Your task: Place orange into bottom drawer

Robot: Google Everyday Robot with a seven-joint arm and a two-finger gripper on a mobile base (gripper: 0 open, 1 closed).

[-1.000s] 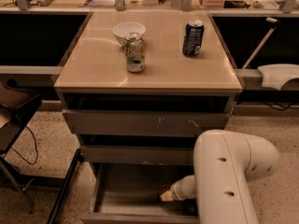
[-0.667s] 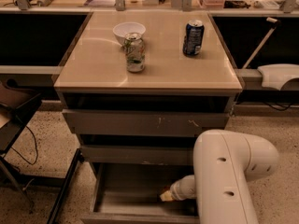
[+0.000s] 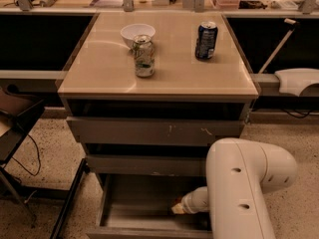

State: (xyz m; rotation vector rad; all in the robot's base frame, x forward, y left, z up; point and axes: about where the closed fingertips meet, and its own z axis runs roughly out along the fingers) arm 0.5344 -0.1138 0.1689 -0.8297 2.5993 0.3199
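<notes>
The bottom drawer point(image 3: 134, 208) is pulled open, showing a plain grey floor. My white arm point(image 3: 244, 183) comes down from the lower right and reaches into it. My gripper point(image 3: 180, 207) is inside the drawer at its right side, low over the floor, pointing left, with a small yellowish tip showing. I cannot make out the orange; it is either hidden at the gripper or out of view.
On the beige cabinet top point(image 3: 99, 73) stand a white bowl point(image 3: 137, 33), a silver-green can point(image 3: 144, 56) and a dark blue can point(image 3: 206, 40). The two upper drawers point(image 3: 149, 131) are slightly ajar. A dark chair point(image 3: 15, 118) stands at left.
</notes>
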